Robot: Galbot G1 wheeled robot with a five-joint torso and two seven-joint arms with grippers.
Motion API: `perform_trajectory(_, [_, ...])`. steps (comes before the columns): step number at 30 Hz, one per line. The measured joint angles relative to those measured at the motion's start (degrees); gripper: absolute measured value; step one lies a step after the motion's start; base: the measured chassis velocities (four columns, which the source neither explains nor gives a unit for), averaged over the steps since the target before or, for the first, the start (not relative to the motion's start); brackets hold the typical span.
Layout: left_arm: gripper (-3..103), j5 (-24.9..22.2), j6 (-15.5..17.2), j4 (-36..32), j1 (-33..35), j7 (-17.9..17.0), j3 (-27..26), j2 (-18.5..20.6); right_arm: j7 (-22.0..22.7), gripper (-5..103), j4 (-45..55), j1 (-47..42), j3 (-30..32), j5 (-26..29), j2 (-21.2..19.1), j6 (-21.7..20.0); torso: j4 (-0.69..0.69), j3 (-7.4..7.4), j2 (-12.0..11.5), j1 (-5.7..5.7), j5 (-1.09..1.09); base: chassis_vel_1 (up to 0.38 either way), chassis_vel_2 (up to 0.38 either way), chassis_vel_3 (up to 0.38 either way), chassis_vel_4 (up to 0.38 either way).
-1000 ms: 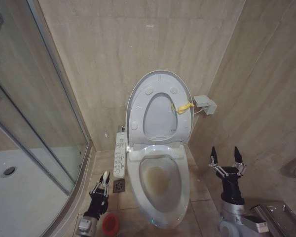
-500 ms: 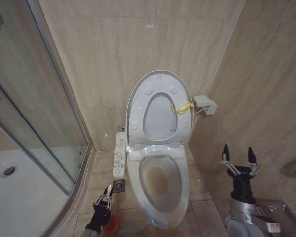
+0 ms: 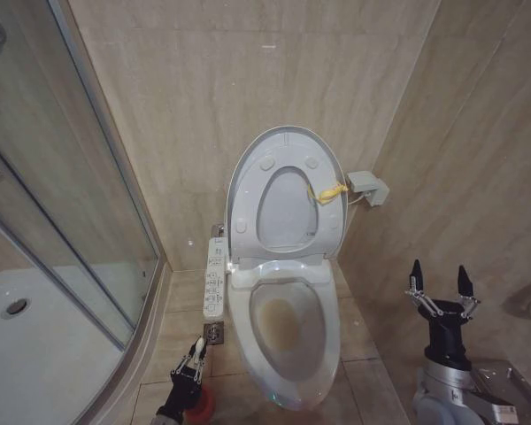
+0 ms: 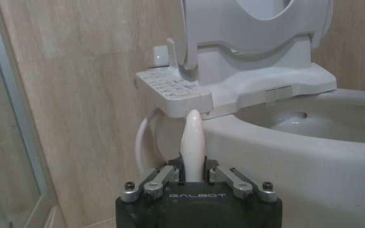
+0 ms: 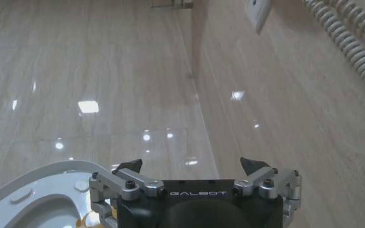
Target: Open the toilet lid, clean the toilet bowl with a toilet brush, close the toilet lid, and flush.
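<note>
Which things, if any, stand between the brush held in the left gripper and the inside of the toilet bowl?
Only the bowl's own wall and rim. The toilet lid stands raised, the toilet bowl is open, and the left gripper holds the toilet brush beside the bowl's outer wall.

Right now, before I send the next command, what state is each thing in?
toilet lid: raised, upright against the wall.
toilet bowl: uncovered, yellowish-brown stain inside.
toilet brush: white handle gripped between the left gripper's fingers.
red holder: on the floor beside the bowl, under the left gripper.
left gripper: shut on the brush handle, low beside the bowl.
right gripper: open, empty, pointing up, on the bowl's other side.
</note>
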Motion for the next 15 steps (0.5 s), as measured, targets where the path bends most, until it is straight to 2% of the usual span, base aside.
perform_trajectory(6, [21, 0.19, -0.05, 1.13, -0.44, 0.83, 0.02, -0.49, -0.2, 100, 0.04, -0.44, -0.01, -0.05, 0.19, 0.42, 0.01, 0.0, 0.0, 0.0, 0.01, 0.0, 0.0, 0.0, 0.0])
perform_trajectory(15, [21, -1.64, -0.27, 6.01, -3.95, 4.79, 1.04, -1.9, -0.41, 100, -0.26, -0.83, -0.07, -0.21, 0.5, 0.87, 0.0, 0.0, 0.0, 0.0, 0.01, 0.0, 0.0, 0.0, 0.0])
